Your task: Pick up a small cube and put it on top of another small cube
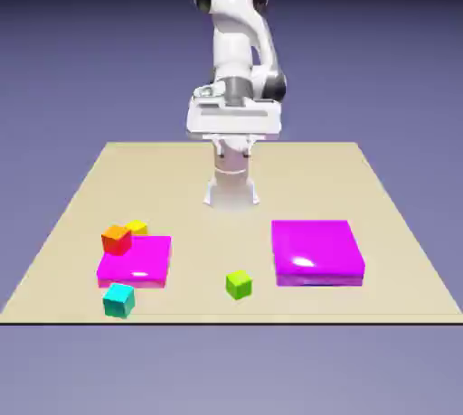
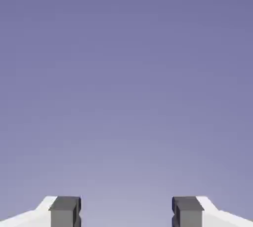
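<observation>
Three small cubes lie on the tan table (image 1: 233, 169) and a fourth on a magenta slab in the exterior view. A green cube (image 1: 239, 284) sits alone near the front middle and a teal cube (image 1: 118, 299) at the front left. An orange cube (image 1: 116, 240) and a yellow cube (image 1: 137, 227) stand close together at the back left corner of a magenta slab. My gripper (image 1: 234, 149) hangs high near the robot's base, far from every cube. In the hand view my gripper (image 2: 126, 213) is open, its grey fingertips (image 2: 65, 211) wide apart with only backdrop between them. No cube shows there.
Two flat magenta slabs lie on the table: a smaller one (image 1: 136, 260) on the exterior view's left, a larger one (image 1: 317, 252) on the right. The green cube sits between them, toward the front edge.
</observation>
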